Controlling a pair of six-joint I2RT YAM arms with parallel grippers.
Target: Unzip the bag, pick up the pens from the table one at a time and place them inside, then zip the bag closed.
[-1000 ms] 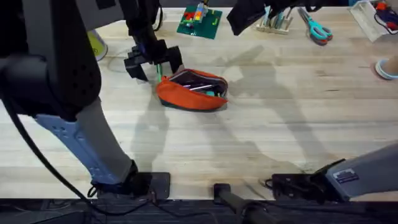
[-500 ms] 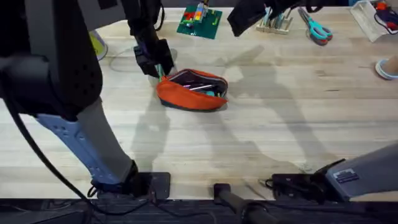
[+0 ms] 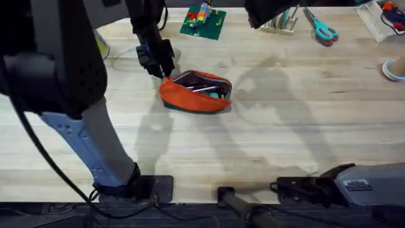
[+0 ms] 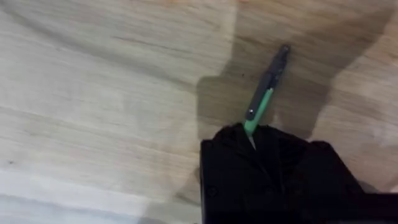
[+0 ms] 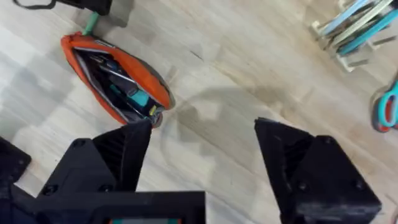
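lying near the middle of the table, the bag rests on its side with the zipper undone and the mouth gaping; dark items and a teal piece show inside, also visible from the right wrist view.

left gripper: positioned just beside the bag's left end, fingers closed on a green pen. the pen's barrel is green with a black upper part and clip; it sticks out from between the black fingers, its far end above the tabletop. in the overhead view a sliver of green shows below the fingers, close to the bag's edge; whether it touches the fabric cannot be told.

right gripper: held high above the table, to the right of the bag, jaws spread wide with nothing between them.

other items at the far edge of the table: teal-handled scissors, a green board with coloured blocks, a rack holding thin sticks.
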